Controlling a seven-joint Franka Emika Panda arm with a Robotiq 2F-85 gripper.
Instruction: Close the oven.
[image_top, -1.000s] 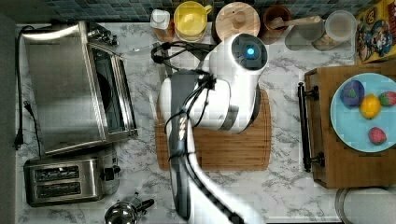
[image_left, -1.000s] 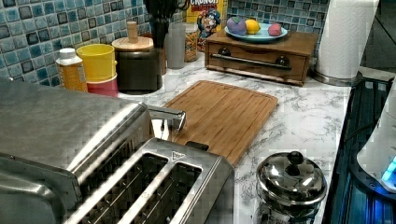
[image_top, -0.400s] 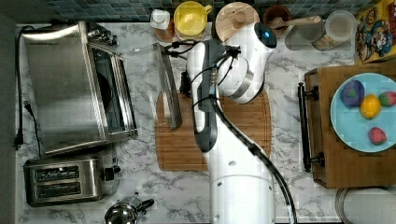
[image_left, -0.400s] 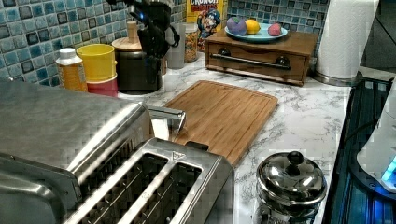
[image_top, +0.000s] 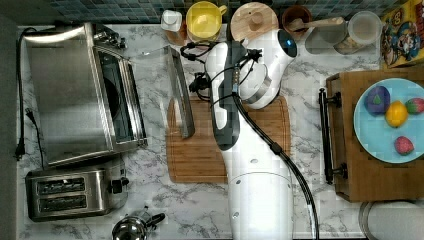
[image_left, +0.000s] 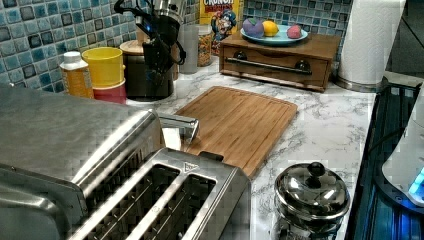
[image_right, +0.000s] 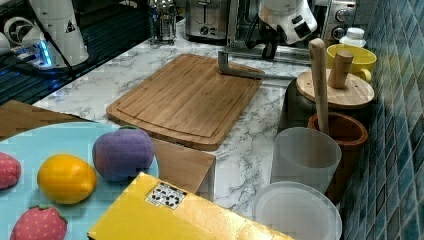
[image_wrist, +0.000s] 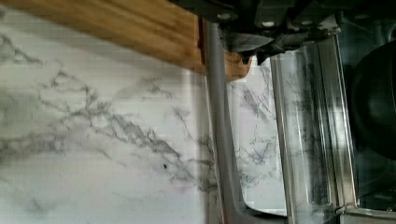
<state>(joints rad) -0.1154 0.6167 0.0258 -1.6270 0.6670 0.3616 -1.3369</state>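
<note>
Your gripper (image_top: 199, 86) is hanging just to the top view's right of the oven's handle (image_top: 180, 92), close to the end of the bar that is pointing toward the tiled wall. How far it is open you cannot tell from these pictures, and it is not visibly carrying anything. In the wrist view the handle (image_wrist: 219, 116) is running straight out from under the gripper (image_wrist: 254, 46), so you are sitting almost over the bar, though whether you are touching it is unclear. The oven (image_top: 75, 95) is standing at the top view's left of the counter, and its glass door (image_top: 155, 75) is lying folded down flat, reaching out toward the arm. That is putting the handle at the door's free edge, with the lower part of the bar overhanging the cutting board (image_top: 200, 155). The bar's long axis is running up and down the top view, parallel to the oven's front, and the hinge is lying along the oven's mouth at the top view's left of the glass. So the relation you are working with is this: the oven body is lying to the top view's left of the gripper, across the door's width. Judging from that, the closing move is probably asking you to catch the bar from its outer side and swing it up and leftward in the top view.
</note>
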